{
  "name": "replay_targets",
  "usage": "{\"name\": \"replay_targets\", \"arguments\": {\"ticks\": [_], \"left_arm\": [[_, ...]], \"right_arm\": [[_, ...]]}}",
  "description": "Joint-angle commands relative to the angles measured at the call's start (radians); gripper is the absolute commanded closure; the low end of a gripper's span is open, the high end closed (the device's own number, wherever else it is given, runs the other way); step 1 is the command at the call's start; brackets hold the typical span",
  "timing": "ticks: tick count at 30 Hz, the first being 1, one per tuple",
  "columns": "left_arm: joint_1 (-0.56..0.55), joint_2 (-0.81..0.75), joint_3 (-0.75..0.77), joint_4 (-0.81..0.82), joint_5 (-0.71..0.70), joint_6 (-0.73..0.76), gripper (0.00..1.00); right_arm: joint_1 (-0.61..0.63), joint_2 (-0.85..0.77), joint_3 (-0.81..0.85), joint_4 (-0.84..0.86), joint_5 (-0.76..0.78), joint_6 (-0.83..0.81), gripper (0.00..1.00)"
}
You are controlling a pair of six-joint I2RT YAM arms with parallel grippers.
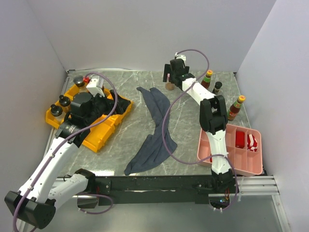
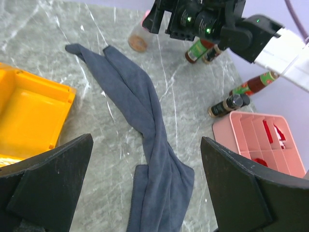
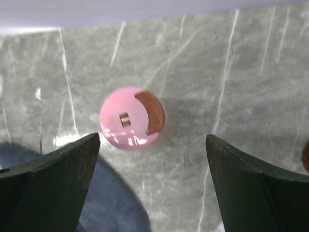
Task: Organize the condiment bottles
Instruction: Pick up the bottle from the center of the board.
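A pink-capped shaker [image 1: 170, 87] stands at the back middle of the table. My right gripper [image 1: 171, 77] hovers just above it, open and empty. In the right wrist view the pink cap [image 3: 131, 124] lies a little ahead of my open right gripper [image 3: 152, 140]. An orange-capped sauce bottle [image 1: 207, 79], a black-capped bottle [image 1: 217, 87] and a yellow-capped sauce bottle [image 1: 236, 107] stand at the back right. A silver-capped shaker [image 1: 78, 79], a red-lidded jar [image 1: 87, 79] and small black-capped bottles [image 1: 64, 100] are in the yellow tray [image 1: 104, 137]. My left gripper [image 1: 115, 104] is open and empty over that tray.
A grey-blue cloth [image 1: 153, 130] lies crumpled across the middle; it also shows in the left wrist view [image 2: 140, 111]. A pink divided tray [image 1: 231, 157] with red packets [image 1: 240, 138] sits at the front right. White walls enclose the table.
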Motion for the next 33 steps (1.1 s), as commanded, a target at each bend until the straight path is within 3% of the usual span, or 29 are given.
{"name": "replay_targets", "arguments": {"ticks": [1, 14, 18, 21, 24, 33], "left_arm": [[-0.003, -0.028, 0.002, 0.047, -0.042, -0.008, 0.00], [-0.003, -0.055, 0.002, 0.045, -0.084, 0.001, 0.01], [-0.003, -0.074, -0.001, 0.045, -0.108, 0.003, 0.00], [-0.003, -0.092, -0.007, 0.051, -0.130, 0.004, 0.01], [-0.003, -0.108, -0.016, 0.059, -0.146, 0.008, 0.01], [-0.003, -0.114, -0.004, 0.022, -0.217, 0.018, 0.01]], "right_arm": [[-0.002, 0.034, 0.075, 0.125, 0.017, -0.004, 0.03], [-0.013, 0.090, 0.118, 0.187, -0.049, -0.038, 0.15], [-0.013, 0.054, 0.066, 0.206, -0.033, -0.045, 0.28], [-0.013, 0.008, 0.006, 0.224, -0.021, -0.064, 0.40], [-0.011, -0.058, -0.069, 0.236, -0.003, -0.074, 0.44], [0.013, -0.390, -0.459, 0.321, 0.045, -0.048, 0.50]]}}
